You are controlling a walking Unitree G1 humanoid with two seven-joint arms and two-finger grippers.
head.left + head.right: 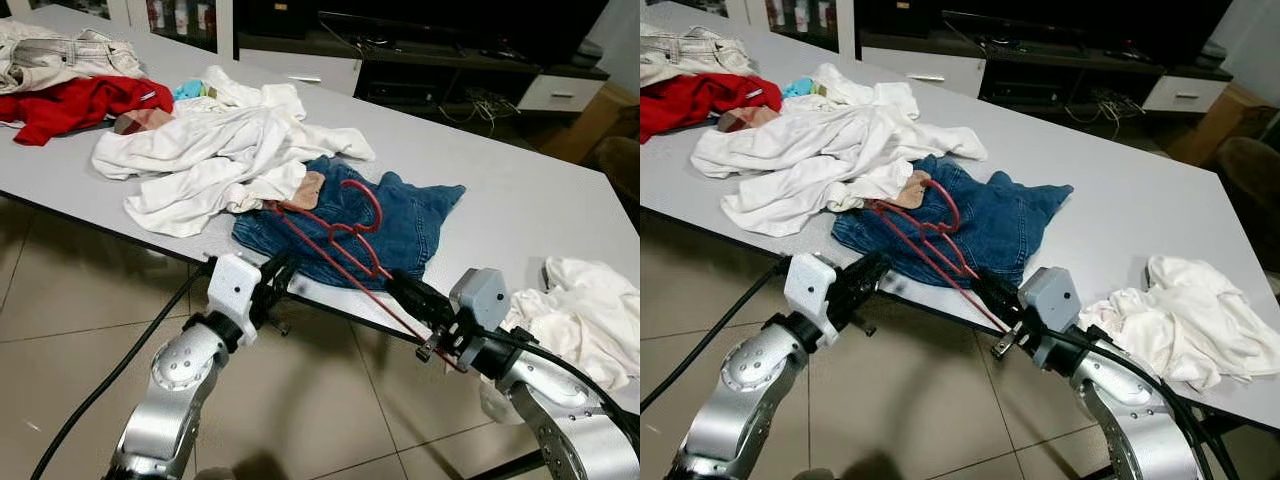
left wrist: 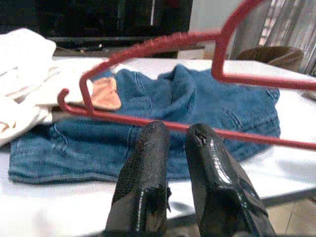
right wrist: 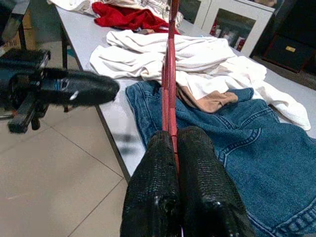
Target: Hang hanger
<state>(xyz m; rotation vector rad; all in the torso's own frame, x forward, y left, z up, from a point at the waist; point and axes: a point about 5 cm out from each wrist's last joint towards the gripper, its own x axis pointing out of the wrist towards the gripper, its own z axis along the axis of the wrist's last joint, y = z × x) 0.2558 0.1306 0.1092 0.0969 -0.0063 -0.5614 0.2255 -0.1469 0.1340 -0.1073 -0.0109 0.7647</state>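
A red wire hanger lies slanted over blue jeans at the front edge of the grey table. My right gripper is shut on the hanger's near end, with the red wire pinched between its black fingers. My left gripper sits at the table's front edge, in front of the jeans' left end and short of the hanger's lower bar. Its two fingers are nearly together with nothing between them.
A heap of white clothes lies left of the jeans, with a red garment and beige trousers farther left. More white cloth sits at the right. A dark TV stand is beyond the table. Tiled floor lies below.
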